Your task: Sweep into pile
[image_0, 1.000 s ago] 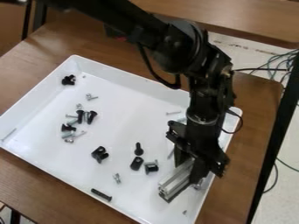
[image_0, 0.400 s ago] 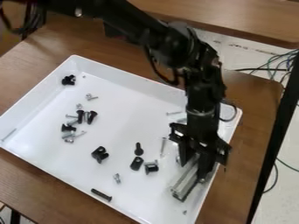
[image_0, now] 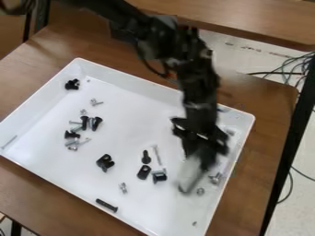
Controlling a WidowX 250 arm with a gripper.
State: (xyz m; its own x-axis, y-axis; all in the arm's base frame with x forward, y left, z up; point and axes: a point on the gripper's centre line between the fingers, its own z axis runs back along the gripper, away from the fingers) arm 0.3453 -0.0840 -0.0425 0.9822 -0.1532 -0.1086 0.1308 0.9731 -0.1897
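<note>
"Sweep tip?"
"Metal bar (image_0: 191, 175) should ride low and level, long side leading, slow strokes toward the black fittings (image_0: 105, 162) – else screws (image_0: 216, 178) slip round its end."
"Fingers?"
"Gripper (image_0: 202, 155) has them closed round the bar, apart only by its width."
"Bar's where, which way?"
"Right part of the tray (image_0: 126, 76) – long axis slants steeply, upper end at the gripper, free end down and slightly left."

The black two-finger tool (image_0: 200, 159) has moved up and left in the view, and the shiny silver metal bar (image_0: 189, 177) went with it. A long, thin silver screw (image_0: 158, 156) has slid left, closer to the small black knob (image_0: 146, 157).
</note>
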